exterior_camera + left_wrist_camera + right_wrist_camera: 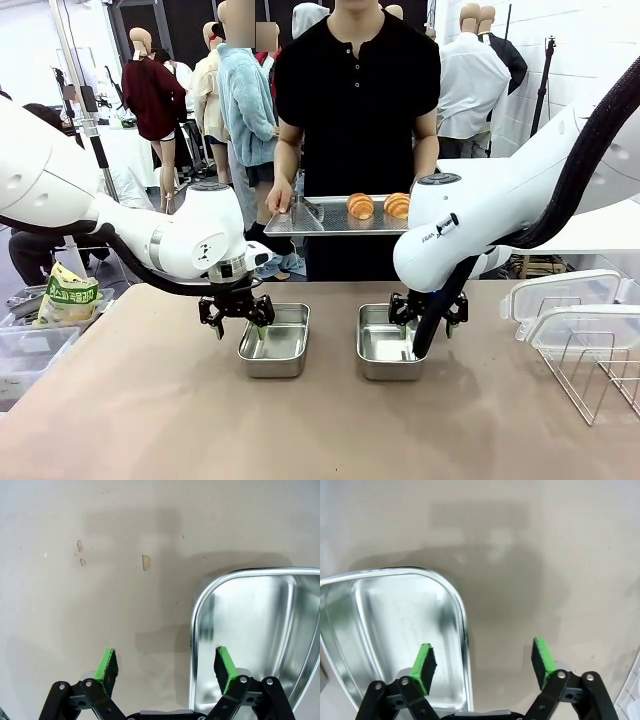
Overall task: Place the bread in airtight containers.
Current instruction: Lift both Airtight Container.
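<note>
Two golden-brown croissants (360,206) (397,205) lie on a flat perforated tray (300,217) that a person holds beyond the table's far edge. Two empty steel containers stand on the table, one left (275,342) and one right (388,345). My left gripper (235,318) hangs open over the left container's outer rim. In the left wrist view the gripper (167,667) straddles that container's rim (192,630), one pad inside. My right gripper (428,315) is open at the right container's outer edge; in the right wrist view it (484,662) straddles the rim (465,630).
Two translucent lids (562,292) (590,325) rest at the right on a wire rack (600,375). Clear bins with a snack bag (68,296) sit off the table's left side. Small crumbs (145,562) dot the tabletop near the left container.
</note>
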`<action>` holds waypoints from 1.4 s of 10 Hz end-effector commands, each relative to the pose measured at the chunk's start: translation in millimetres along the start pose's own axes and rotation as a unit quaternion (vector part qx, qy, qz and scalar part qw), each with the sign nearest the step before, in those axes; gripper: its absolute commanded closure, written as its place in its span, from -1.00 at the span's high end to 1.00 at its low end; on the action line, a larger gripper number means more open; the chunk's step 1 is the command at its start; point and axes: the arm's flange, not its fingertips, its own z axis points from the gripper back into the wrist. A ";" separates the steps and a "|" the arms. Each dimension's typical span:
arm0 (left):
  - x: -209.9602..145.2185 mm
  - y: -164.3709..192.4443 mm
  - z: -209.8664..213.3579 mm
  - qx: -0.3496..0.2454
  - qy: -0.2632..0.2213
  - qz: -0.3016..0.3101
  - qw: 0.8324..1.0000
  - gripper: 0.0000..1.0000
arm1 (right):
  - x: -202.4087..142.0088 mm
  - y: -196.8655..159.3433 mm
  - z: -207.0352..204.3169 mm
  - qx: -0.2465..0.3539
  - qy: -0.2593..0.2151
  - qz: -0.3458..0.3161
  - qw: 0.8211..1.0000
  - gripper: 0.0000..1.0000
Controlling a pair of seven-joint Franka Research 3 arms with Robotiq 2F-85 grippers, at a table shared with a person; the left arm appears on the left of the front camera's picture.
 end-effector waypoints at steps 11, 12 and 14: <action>1.6 -5.6 8.4 0.015 0.009 0.011 1.000 -1.00 | -6.1 3.2 3.1 0.003 -0.005 0.010 1.000 -1.00; 0.9 -4.9 9.4 0.014 0.008 0.012 1.000 -1.00 | -6.7 3.9 3.4 0.003 -0.004 0.011 1.000 -1.00; -3.3 -3.6 12.1 0.006 0.018 0.011 1.000 -1.00 | -7.3 4.4 4.1 0.002 -0.007 0.015 1.000 -1.00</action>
